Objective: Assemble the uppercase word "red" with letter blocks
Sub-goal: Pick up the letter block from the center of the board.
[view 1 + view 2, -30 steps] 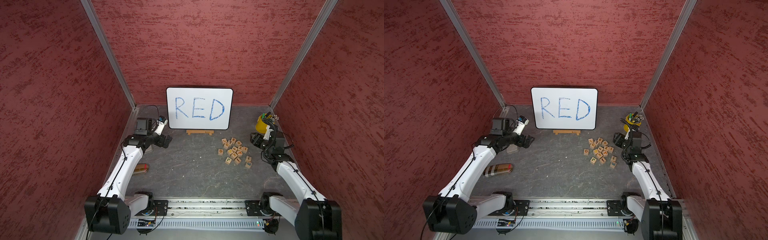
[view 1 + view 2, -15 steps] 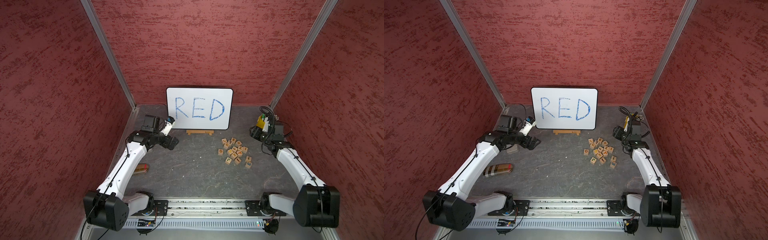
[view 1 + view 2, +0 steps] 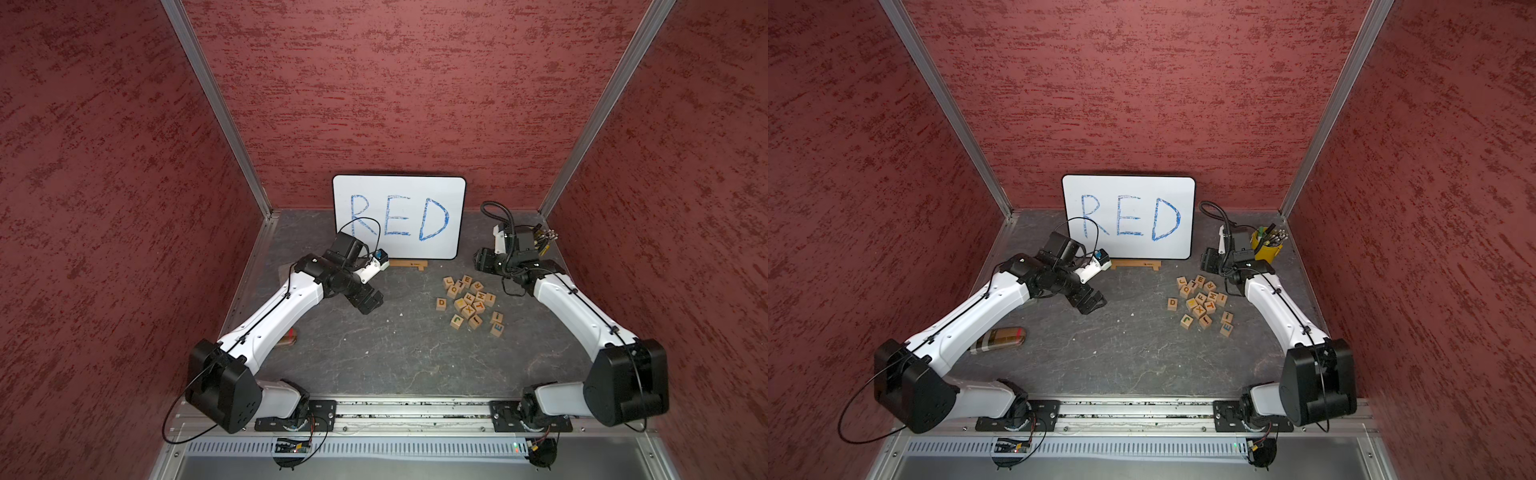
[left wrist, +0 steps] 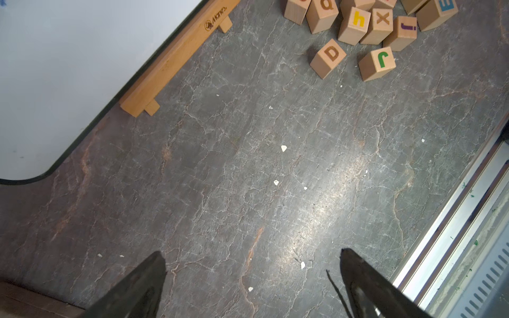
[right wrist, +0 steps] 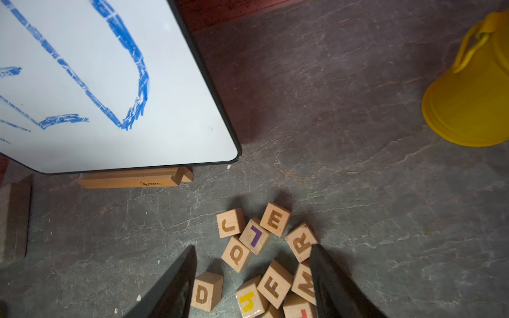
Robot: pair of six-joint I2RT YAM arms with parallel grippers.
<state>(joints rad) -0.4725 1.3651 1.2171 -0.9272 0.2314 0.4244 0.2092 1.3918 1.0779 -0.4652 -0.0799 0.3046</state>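
Left tool hangs released over bare bench; right tool — also released, gripping nothing — hovers above the cube pile. The E block and R block lie on the pile's whiteboard side, the D block just apart, toward the left tool.

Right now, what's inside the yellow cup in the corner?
In a top view, the yellow cup holds a bunch of thin pens or markers poking above its rim, with something green among them. The cup's wall hides their lower ends and the bottom.
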